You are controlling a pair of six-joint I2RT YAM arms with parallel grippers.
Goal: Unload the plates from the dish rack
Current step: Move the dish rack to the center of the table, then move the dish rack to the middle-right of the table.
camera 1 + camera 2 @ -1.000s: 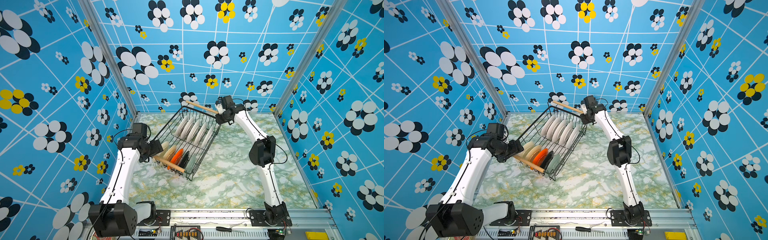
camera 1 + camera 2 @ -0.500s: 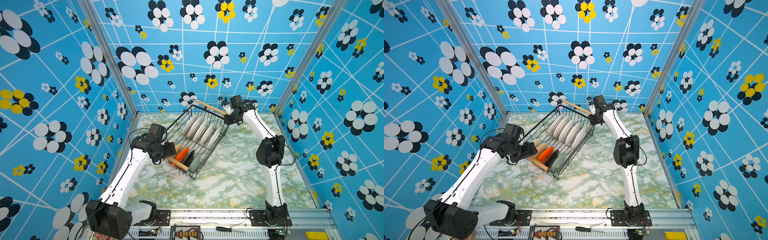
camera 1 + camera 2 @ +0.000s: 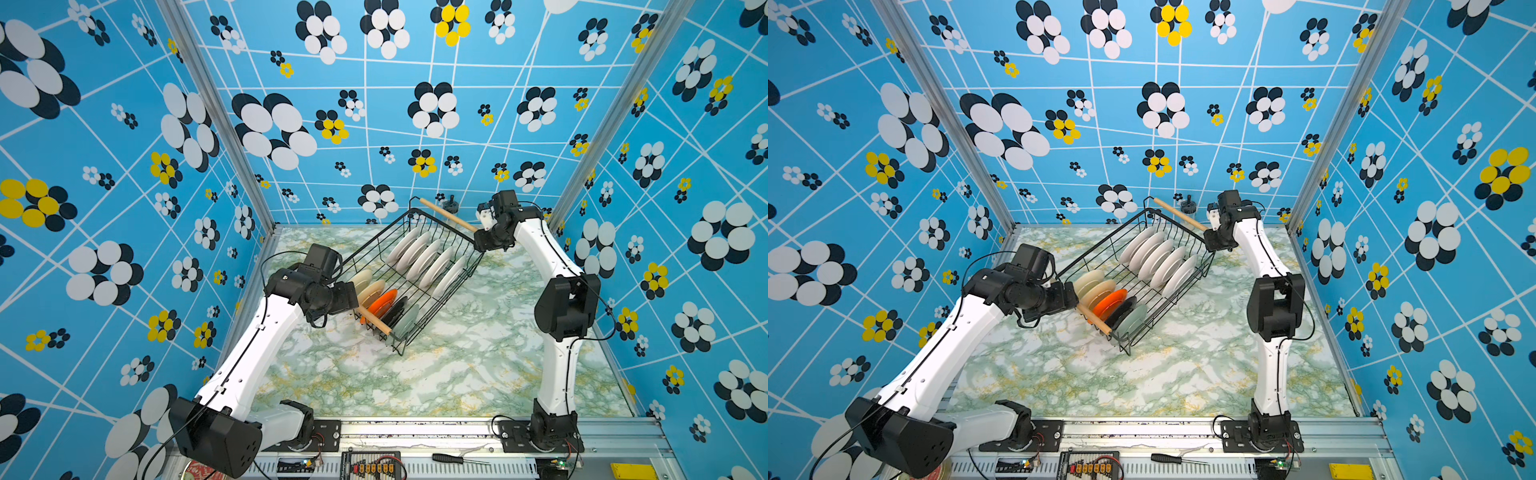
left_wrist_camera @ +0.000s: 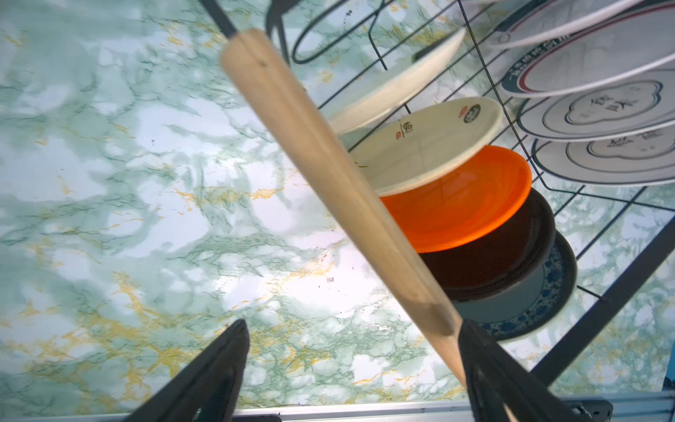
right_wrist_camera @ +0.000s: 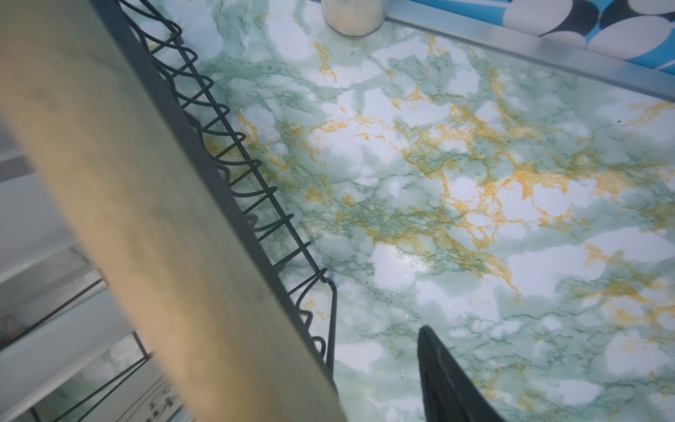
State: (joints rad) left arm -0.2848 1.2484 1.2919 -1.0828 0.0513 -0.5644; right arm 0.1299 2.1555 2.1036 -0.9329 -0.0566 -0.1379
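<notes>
Nearest, the left hand (image 4: 351, 325) is seen spread wide at the dish rack's (image 3: 400, 352) near wooden handle (image 3: 376, 322), which is just leaned against one finger (image 4: 504, 380), not pinched. The rack is set diagonally on the marble surface (image 3: 457, 374), small plates (image 3: 382, 301) stood on edge at the near end, white plates (image 3: 424, 257) further back. At the far handle (image 3: 446, 215), the right hand (image 3: 478, 235) looks parted too, visible finger (image 5: 449, 383) clear of the wood.
</notes>
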